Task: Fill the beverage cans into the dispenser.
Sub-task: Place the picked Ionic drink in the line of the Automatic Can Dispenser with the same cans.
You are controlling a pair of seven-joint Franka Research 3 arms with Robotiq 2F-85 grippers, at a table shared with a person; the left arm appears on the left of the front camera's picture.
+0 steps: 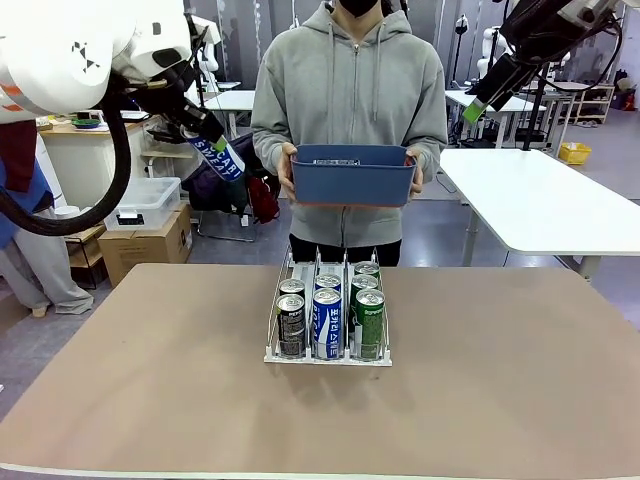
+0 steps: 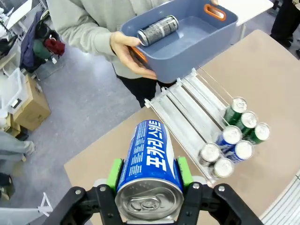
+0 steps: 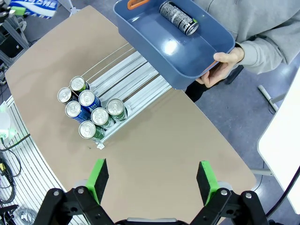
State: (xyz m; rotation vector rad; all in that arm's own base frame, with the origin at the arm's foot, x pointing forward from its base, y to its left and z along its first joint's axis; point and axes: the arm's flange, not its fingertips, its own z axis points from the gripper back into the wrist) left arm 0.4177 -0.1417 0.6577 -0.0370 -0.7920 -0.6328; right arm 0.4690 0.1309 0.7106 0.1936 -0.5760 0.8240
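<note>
Left tool [image 2: 150, 174]: pinching Pocari can [image 2: 148, 145], high left of dispenser [image 2: 185, 110], seemingly for rear-lane loading.
Right tool [image 3: 153, 180]: spread, empty, high right of dispenser.

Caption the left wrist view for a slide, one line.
Left gripper holds a blue-and-white can; a person's hand holds a blue bin with one dark can behind the part-filled rack.

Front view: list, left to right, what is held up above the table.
Blue-and-white can, clamped in the left gripper → blue bin, held by the person → right gripper, open and empty.
</note>
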